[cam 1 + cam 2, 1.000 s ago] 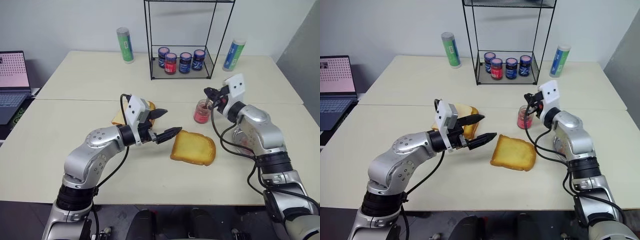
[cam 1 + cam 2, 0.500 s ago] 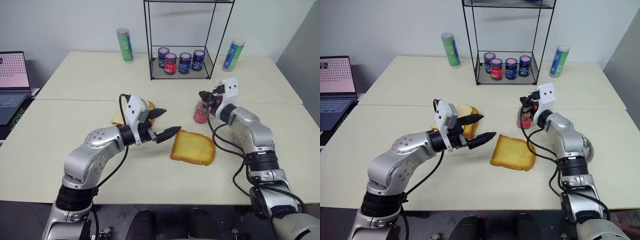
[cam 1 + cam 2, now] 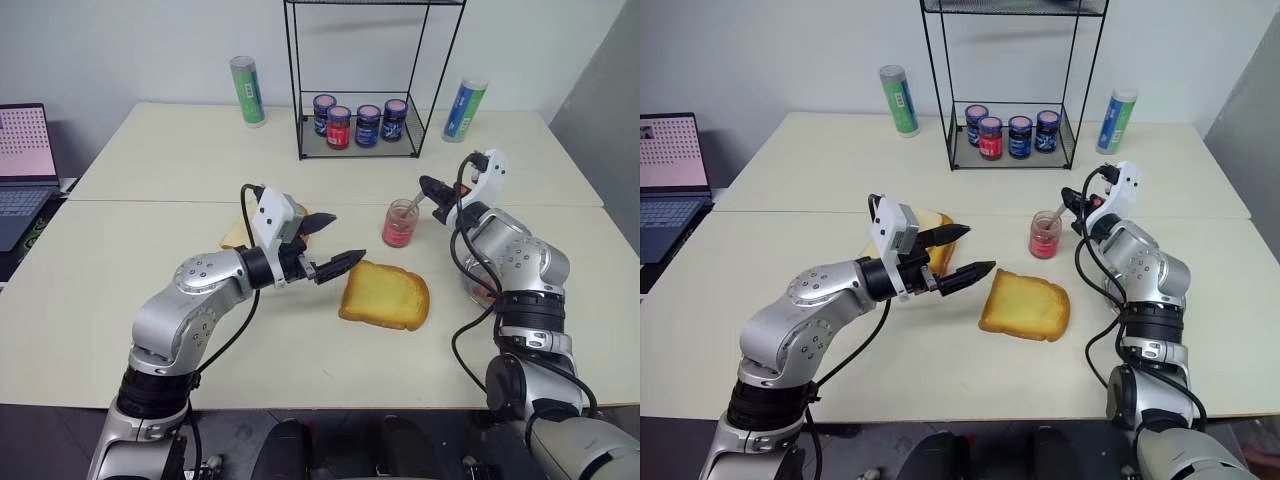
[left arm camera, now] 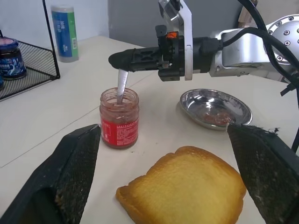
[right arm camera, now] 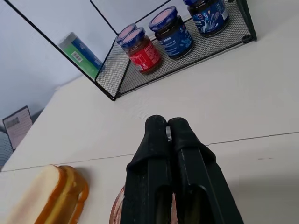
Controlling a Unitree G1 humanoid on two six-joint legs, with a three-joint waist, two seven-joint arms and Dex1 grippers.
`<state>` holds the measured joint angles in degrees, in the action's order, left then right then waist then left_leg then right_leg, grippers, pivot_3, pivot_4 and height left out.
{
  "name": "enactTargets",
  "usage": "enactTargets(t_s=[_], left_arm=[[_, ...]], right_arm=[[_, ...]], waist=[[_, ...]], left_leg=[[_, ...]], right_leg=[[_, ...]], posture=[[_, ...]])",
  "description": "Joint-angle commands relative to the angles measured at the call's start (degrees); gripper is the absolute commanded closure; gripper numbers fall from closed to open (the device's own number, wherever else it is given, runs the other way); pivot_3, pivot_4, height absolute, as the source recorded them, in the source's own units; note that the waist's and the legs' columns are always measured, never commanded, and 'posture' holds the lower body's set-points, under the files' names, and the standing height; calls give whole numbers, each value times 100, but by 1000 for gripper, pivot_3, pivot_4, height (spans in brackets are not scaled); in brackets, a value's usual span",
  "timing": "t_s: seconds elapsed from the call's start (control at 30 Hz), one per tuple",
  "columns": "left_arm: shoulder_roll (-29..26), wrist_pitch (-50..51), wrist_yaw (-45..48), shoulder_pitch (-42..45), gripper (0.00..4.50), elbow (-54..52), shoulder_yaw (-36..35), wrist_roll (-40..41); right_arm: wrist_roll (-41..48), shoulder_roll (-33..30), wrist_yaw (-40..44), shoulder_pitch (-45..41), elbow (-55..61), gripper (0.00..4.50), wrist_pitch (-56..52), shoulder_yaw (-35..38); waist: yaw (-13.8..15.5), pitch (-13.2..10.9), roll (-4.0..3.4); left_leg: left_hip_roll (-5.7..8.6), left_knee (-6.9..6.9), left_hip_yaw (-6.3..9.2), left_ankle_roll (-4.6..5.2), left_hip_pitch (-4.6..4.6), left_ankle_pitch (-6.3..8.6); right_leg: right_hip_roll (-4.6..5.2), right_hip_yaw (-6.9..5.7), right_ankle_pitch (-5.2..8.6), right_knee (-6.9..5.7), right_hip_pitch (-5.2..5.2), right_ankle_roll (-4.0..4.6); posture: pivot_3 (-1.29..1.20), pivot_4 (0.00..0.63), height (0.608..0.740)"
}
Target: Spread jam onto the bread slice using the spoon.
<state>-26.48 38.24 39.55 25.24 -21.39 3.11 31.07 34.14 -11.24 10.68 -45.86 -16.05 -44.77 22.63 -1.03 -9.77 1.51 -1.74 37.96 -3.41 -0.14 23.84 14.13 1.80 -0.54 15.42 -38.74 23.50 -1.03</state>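
The jam is in a small clear jar [image 3: 399,224] with no lid, standing on the table just beyond the bread slice [image 3: 385,296], which lies flat at the table's middle. The spoon [image 4: 121,86] slants down into the jar, its bowl in the jam. My right gripper [image 3: 428,186] is shut on the top of the spoon's handle, level, above and to the right of the jar. To the left of the bread slice my left gripper [image 3: 340,238] hovers open and holds nothing; its fingers [image 4: 70,172] frame the jar and the slice.
A stack of paler slices [image 3: 232,236] lies behind the left gripper. A round steel dish [image 4: 216,107] smeared with jam sits right of the bread. At the back stand a wire rack [image 3: 360,140] with dark lidded jars and two tall tubes [image 3: 247,90] [image 3: 465,108]. A laptop [image 3: 25,150] is at far left.
My right wrist has rolled, and its gripper has swung from over the jar to the jar's right, keeping hold of the spoon. The left arm has stayed still.
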Motion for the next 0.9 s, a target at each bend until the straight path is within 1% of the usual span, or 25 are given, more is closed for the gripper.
enactTargets(t_s=[0.03, 0.43, 0.9], left_arm=[[14, -164, 84, 109, 0, -19, 10, -15], [-25, -243, 239, 166, 0, 95, 37, -25], [-74, -277, 451, 382, 0, 292, 48, -82]], right_arm=[[536, 62, -309, -282, 330, 4412, -211, 424], [1477, 165, -1247, -191, 727, 4412, -548, 1159], [1692, 135, -1460, -59, 774, 4412, -240, 1212]], waist=[[-9, 0, 0], [-51, 0, 0], [-53, 0, -1]], left_leg=[[0, 0, 0, 0, 0, 0], [1, -1, 0, 0, 2, 0], [1, -3, -1, 1, 2, 0]], right_leg=[[0, 0, 0, -1, 0, 0], [0, 0, 0, 0, 0, 0], [-13, 2, 0, 2, 1, -1]], posture=[[0, 150, 740], [0, 150, 740], [0, 150, 740]])
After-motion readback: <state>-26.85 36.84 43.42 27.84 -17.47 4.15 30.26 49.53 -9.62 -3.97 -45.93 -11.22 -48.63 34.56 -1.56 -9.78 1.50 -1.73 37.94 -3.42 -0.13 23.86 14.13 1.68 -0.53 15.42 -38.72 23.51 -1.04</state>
